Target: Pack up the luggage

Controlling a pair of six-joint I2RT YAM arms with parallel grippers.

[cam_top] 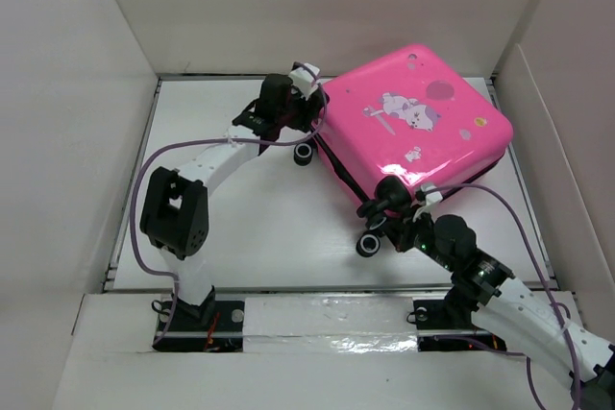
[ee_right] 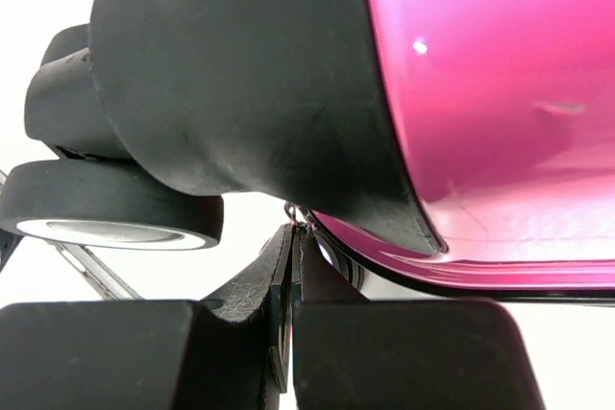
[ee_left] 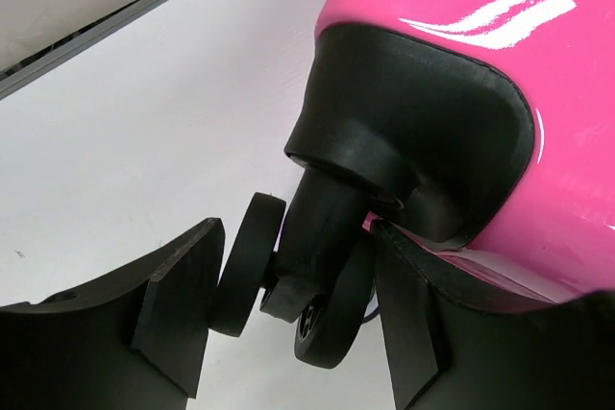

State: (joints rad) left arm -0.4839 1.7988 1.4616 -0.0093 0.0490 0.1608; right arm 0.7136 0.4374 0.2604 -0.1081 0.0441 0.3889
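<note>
The pink luggage (cam_top: 413,122) lies closed and flat at the back right of the table, sticker side up. My left gripper (cam_top: 307,136) is at its far left corner; in the left wrist view it (ee_left: 288,324) is shut on a black twin caster wheel (ee_left: 317,266), one finger against each side, with the pink shell (ee_left: 461,7) above. My right gripper (cam_top: 384,204) is at the near corner; in the right wrist view it (ee_right: 293,237) is shut on a thin zipper pull (ee_right: 286,285) under the shell (ee_right: 500,74).
Another caster (cam_top: 368,245) sticks out beside my right gripper and shows in the right wrist view (ee_right: 115,208). White walls (cam_top: 77,64) enclose the white table (cam_top: 250,228) on the left, back and right.
</note>
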